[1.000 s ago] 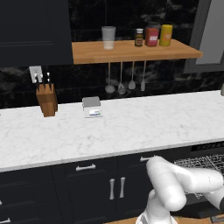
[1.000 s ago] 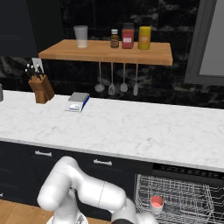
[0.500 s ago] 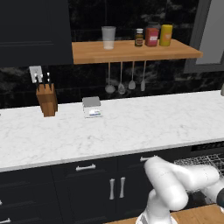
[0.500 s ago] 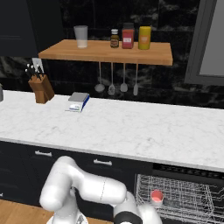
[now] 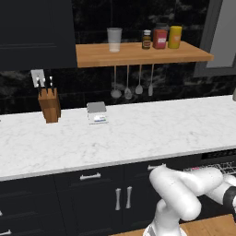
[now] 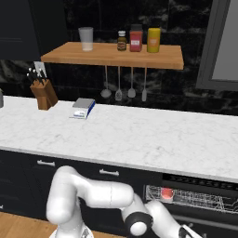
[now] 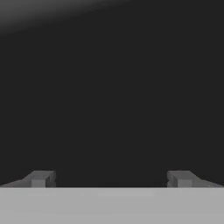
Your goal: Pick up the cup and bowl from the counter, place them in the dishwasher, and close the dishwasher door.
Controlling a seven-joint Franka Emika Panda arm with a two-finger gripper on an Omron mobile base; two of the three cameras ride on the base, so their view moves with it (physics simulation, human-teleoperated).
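Observation:
The small red cup (image 6: 167,192) sits in the silvery wire rack (image 6: 204,199) of the dishwasher (image 6: 200,180), low at the right under the white marble counter (image 6: 139,135). A corner of that rack (image 5: 217,168) also peeks out at the right edge of the left base view, under the counter (image 5: 138,133). My arm reaches down and to the right, below the rack. In the hand view my gripper (image 7: 110,179) is open, its fingertips (image 7: 39,178) far apart, facing a flat dark surface close by. Nothing lies between the fingers. The bowl is out of view.
A wooden knife block (image 6: 42,95) and a small grey scale (image 6: 83,108) stand on the counter at the left. Above, a wooden shelf (image 6: 111,55) carries a clear glass (image 6: 86,38) and jars, with utensils hanging beneath. Dark cabinets with silver handles (image 5: 90,175) line the front.
The rack with the red cup has moved back toward the dishwasher and looks flatter. My arm has risen a little. The fingers have spread wider.

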